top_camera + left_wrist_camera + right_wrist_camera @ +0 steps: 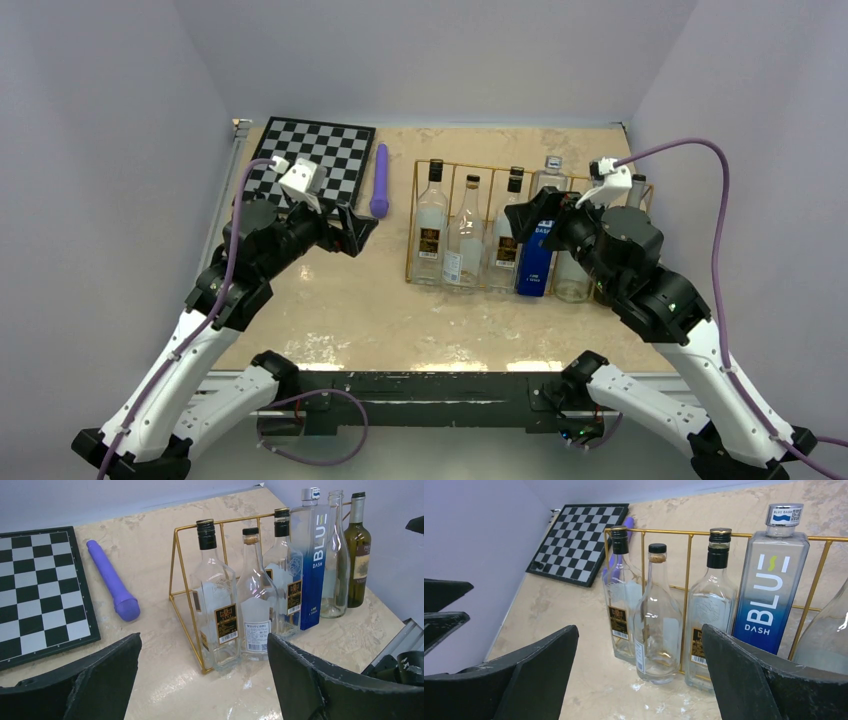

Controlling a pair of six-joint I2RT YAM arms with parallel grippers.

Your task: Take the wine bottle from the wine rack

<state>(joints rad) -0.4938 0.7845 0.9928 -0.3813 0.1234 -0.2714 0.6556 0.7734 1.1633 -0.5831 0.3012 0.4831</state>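
The long, low wine rack point(186, 582) of thin gold wire stands holding a row of upright bottles, with the dark olive-green glass wine bottle point(358, 550), pale-labelled, upright at the row's right end.

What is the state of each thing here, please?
left gripper: open, empty.
right gripper: open, empty.
wine bottle: upright, not gripped.
blue bottle: upright, capped.
wine rack: standing, bottles in it.
purple cylinder: lying flat.
chessboard: lying flat.
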